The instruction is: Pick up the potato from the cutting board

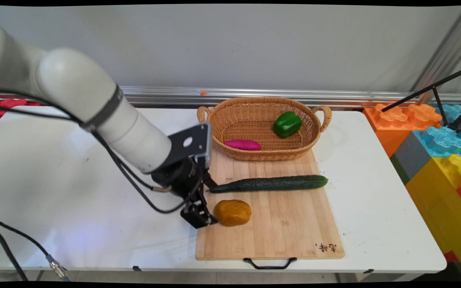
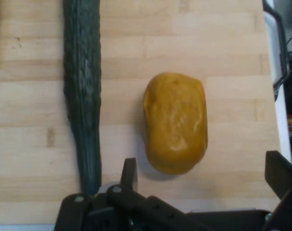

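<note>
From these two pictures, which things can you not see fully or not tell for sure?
- Cucumber: its left tip is behind the gripper in main view.
- Cutting board: its far edge lies under the basket; hand view crops it.
- Purple sweet potato: the basket wall hides its lower side.
- Potato: whether the open fingers touch it is unclear.

Directly ahead of gripper [image 1: 213, 203]: yellow-brown potato [image 1: 232, 213] on wooden cutting board [image 1: 286, 232]. Beside potato and apart from it: long dark cucumber [image 1: 270, 183], near end close to gripper. Farther off: wicker basket [image 1: 254, 106] containing green pepper [image 1: 287, 124] and purple sweet potato [image 1: 242, 145]. Beneath: white table [image 1: 54, 192].
</note>
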`<state>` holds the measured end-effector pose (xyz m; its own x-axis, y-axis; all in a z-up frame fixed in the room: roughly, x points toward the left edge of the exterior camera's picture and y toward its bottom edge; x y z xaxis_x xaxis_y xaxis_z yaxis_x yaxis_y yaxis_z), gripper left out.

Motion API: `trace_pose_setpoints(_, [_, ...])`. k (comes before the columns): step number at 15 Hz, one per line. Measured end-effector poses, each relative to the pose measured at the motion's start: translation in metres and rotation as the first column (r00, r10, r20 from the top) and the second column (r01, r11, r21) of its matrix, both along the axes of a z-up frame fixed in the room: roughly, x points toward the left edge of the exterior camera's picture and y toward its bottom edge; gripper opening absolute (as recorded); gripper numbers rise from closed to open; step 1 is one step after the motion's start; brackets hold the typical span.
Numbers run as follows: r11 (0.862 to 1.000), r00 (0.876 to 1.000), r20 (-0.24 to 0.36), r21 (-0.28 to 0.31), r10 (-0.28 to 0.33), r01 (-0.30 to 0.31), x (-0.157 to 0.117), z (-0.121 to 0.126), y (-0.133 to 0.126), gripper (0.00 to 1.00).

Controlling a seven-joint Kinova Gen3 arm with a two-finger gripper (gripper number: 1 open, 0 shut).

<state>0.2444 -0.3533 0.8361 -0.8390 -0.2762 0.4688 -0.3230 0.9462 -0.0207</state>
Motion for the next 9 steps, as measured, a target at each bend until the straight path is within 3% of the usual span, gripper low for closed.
trace_pose_setpoints(9, [0.998, 0.999, -0.013, -0.057, 0.038, -0.038, -0.022, -0.05, 0.008, 1.0])
